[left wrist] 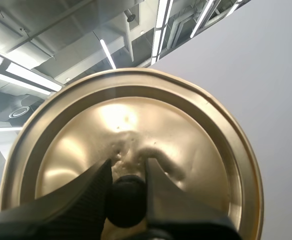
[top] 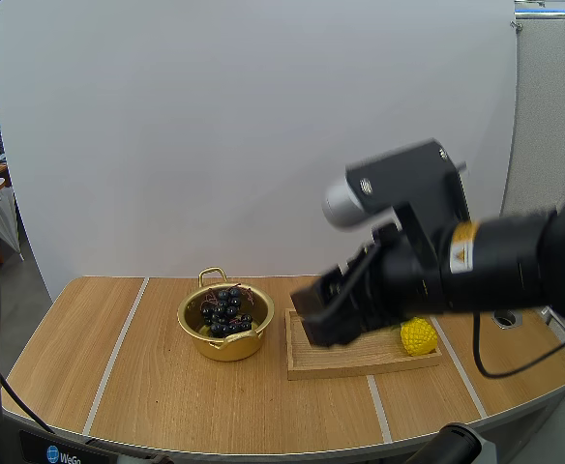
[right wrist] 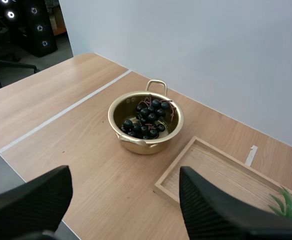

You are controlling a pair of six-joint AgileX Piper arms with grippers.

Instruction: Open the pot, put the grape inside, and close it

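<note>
High view: right arm (top: 495, 261) overlaps the tray (top: 360, 361) beside pot (top: 226, 346) with grapes (top: 224, 311).

1. One pot (top: 226, 345) is counted.
2. One bunch of grapes (top: 225, 311) is counted.
3. One lid (left wrist: 186, 140) is counted.
4. One wooden tray (top: 360, 360) is counted, right of the pot.
5. One yellow fruit (top: 417, 336) is counted.

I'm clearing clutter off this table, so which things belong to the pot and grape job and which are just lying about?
For the job: pot; grapes, already in the pot; lid, held by the left gripper; right gripper, open, holding nothing.
Lying about: wooden tray, beside the pot; yellow bumpy object, on the tray.
</note>
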